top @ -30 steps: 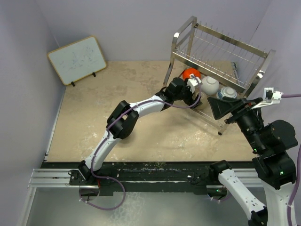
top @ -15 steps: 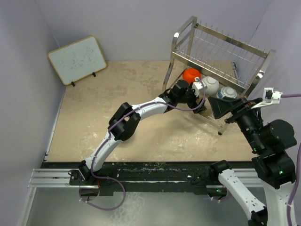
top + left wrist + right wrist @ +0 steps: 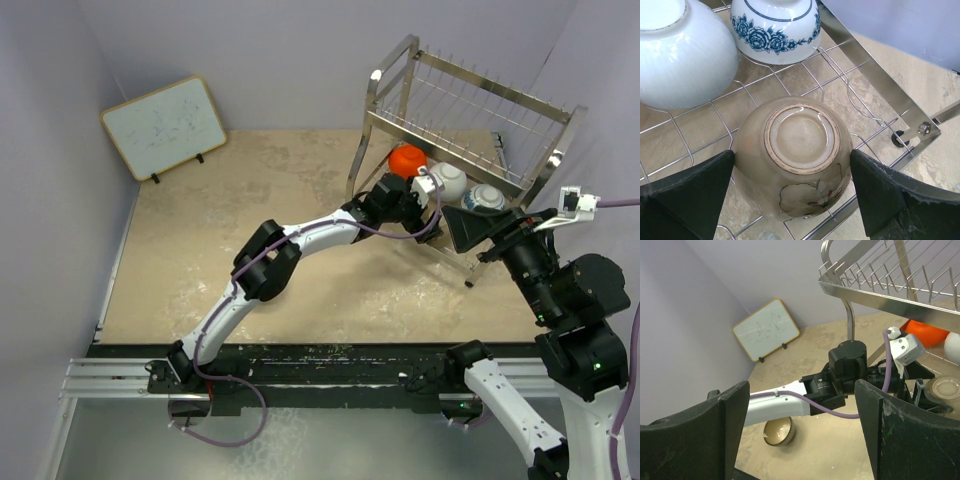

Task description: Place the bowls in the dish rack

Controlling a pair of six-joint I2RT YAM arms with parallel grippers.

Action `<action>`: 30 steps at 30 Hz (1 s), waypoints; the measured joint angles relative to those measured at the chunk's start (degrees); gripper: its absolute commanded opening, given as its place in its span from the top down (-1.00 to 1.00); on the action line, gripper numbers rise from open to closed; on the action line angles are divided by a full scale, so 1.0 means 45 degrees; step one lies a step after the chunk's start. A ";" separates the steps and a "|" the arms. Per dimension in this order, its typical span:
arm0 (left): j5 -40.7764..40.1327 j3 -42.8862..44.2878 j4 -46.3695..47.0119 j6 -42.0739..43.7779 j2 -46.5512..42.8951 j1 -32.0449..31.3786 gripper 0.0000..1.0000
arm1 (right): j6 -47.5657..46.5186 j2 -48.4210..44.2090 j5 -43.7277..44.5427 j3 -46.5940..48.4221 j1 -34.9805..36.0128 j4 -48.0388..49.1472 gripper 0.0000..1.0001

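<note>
A tan flower-painted bowl (image 3: 799, 139) sits upside down on the lower wires of the silver dish rack (image 3: 875, 70), with my left gripper (image 3: 792, 160) open around its sides. Behind it in the rack are the white bowl (image 3: 680, 55) and the blue-and-white bowl (image 3: 775, 30). From above, the orange-red bowl (image 3: 405, 158), white bowl (image 3: 450, 180) and blue-and-white bowl (image 3: 487, 197) line the lower tier of the rack (image 3: 372, 85). A brown bowl with a pale inside (image 3: 779, 431) rests on the table under my left arm. My right gripper (image 3: 800, 440) hangs open and empty. No black bowl shows.
A wood-framed whiteboard (image 3: 165, 125) leans at the back left wall. Purple walls close in on both sides. The rack's upper tier (image 3: 865, 290) overhangs the bowls. My right gripper (image 3: 472, 228) hovers by the rack's front right corner.
My left arm has reached further right and nearer, its open gripper now around the tan bowl on the rack's lower tier. The right arm has stayed still.
</note>
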 measured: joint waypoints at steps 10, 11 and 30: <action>-0.1719 -0.2336 0.0262 0.0253 -0.1608 -0.0316 -0.98 | -0.0005 0.0000 -0.0019 0.0000 0.0000 0.0005 -0.75; -0.1831 -0.2555 0.0272 0.0238 -0.1768 -0.0291 -0.98 | -0.0005 0.0000 -0.0034 0.0000 0.0000 0.0005 -0.75; -0.3351 -0.4760 0.1379 -0.0165 -0.3055 0.0214 -1.00 | -0.0083 0.0000 -0.0024 0.0000 0.0000 -0.0005 -0.75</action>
